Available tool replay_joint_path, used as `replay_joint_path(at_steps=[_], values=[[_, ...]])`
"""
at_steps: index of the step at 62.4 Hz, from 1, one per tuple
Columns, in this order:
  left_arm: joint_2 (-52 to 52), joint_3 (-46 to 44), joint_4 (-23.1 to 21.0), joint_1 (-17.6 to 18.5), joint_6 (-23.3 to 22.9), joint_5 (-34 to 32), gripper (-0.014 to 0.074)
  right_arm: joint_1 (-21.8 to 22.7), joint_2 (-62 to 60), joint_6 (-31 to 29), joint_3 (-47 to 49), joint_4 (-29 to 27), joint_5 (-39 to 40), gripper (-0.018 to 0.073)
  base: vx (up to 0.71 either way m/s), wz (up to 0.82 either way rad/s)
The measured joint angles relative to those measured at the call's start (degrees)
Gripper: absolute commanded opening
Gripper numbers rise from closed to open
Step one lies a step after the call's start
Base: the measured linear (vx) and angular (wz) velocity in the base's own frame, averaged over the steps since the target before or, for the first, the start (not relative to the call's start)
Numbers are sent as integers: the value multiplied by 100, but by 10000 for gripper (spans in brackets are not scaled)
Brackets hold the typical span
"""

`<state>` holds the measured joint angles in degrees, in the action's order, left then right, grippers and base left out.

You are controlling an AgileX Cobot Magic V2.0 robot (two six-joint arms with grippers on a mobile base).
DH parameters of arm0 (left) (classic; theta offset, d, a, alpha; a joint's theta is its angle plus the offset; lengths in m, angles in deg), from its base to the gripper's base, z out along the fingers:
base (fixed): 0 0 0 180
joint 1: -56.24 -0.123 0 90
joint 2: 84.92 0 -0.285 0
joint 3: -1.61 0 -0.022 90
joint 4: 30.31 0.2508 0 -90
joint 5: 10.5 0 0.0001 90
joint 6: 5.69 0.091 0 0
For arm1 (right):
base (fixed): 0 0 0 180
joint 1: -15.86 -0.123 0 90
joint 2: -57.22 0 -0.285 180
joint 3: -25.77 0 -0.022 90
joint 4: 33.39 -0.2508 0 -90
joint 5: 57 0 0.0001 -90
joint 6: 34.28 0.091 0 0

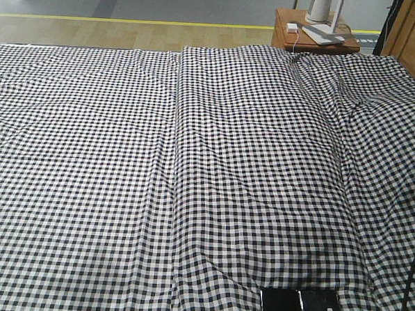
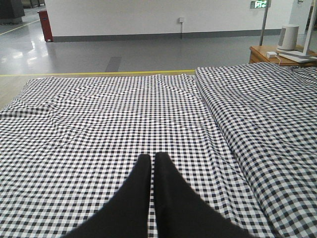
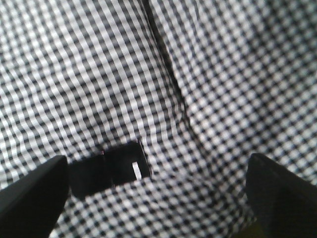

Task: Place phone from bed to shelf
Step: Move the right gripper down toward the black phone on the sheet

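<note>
Checked bed (image 1: 193,162) carries the phone (image 3: 110,168), beneath the spread right gripper (image 3: 157,162).

A side table (image 1: 316,41) — bearing a white adapter (image 1: 291,27) (its cable (image 1: 296,40) attached) — stands near a yellow floor line (image 1: 131,20).

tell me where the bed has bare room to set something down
The bed is bare across its left half and middle, both sides of the centre seam. Only the near right edge is taken, by the phone. The side table past the far corner is cluttered.
</note>
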<state>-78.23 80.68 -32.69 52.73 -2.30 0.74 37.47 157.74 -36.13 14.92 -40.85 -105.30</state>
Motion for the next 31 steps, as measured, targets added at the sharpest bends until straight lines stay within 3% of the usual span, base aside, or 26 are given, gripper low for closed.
replay_joint_path(at_steps=[15, 31], values=[[0, 0, 0, 0, 0, 0, 1, 832, 1088, -1727, 0, -1508, -428, 657, 0, 0], [0, 0, 0, 0, 0, 0, 1, 1377, 2250, -3508, 22, -3048, -1045, 643, 0, 0]])
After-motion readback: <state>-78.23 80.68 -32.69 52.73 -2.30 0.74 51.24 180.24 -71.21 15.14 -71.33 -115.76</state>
